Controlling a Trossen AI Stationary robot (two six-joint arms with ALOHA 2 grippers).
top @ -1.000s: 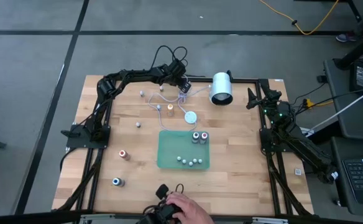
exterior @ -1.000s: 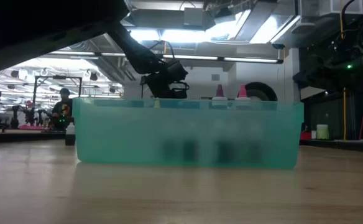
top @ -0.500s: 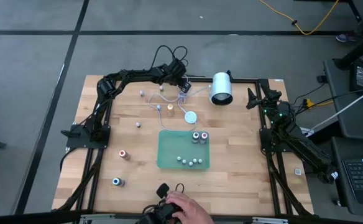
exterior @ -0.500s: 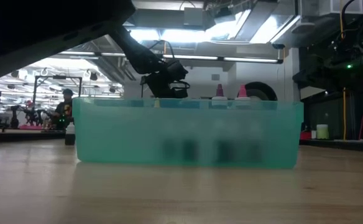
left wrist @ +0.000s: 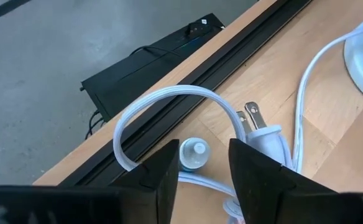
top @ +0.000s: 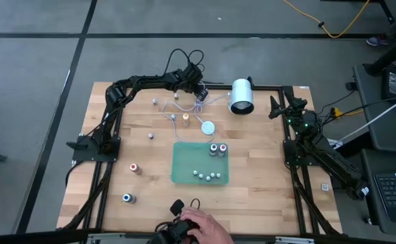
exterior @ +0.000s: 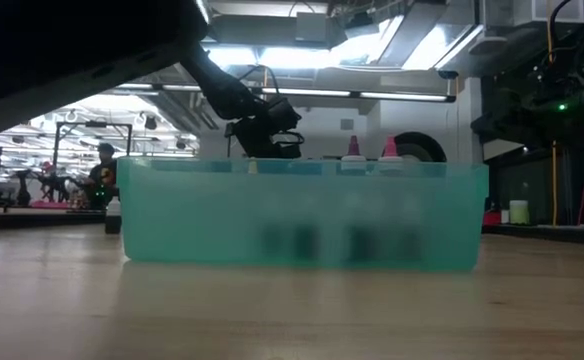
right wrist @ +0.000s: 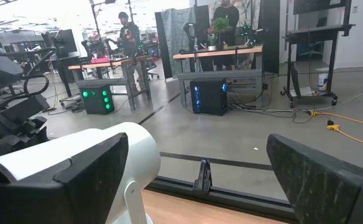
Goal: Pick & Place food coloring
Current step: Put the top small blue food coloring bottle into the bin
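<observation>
In the high view the left hand (top: 199,95) reaches to the upper middle of the wooden surface (top: 259,169), over a tangle of white cable (top: 215,100). Its wrist view shows the two dark fingers (left wrist: 160,171) a little apart, with a tiny bottle with a pale cap (left wrist: 193,154) standing in the gap between them, beside a white plug (left wrist: 262,135); whether the fingers touch the bottle cannot be told.

The right hand (top: 277,107) waits at the upper right of the surface, fingers (right wrist: 76,174) spread wide and holding nothing, with the large white cylinder (top: 241,96) just to its left.

The food coloring is scattered. An orange-topped bottle (top: 185,120) stands near the white disc (top: 207,127) in the middle of the frame. A red-topped bottle (top: 135,167) and a blue-topped bottle (top: 127,198) stand at lower left, well apart from the green tray (top: 184,159). Two pink-topped bottles (top: 217,149) stand in the tray's upper right corner, and a row of small pale pieces (top: 207,175) lies along its lower edge.

A person's hand (top: 201,227) shows at the bottom edge of the frame.
</observation>
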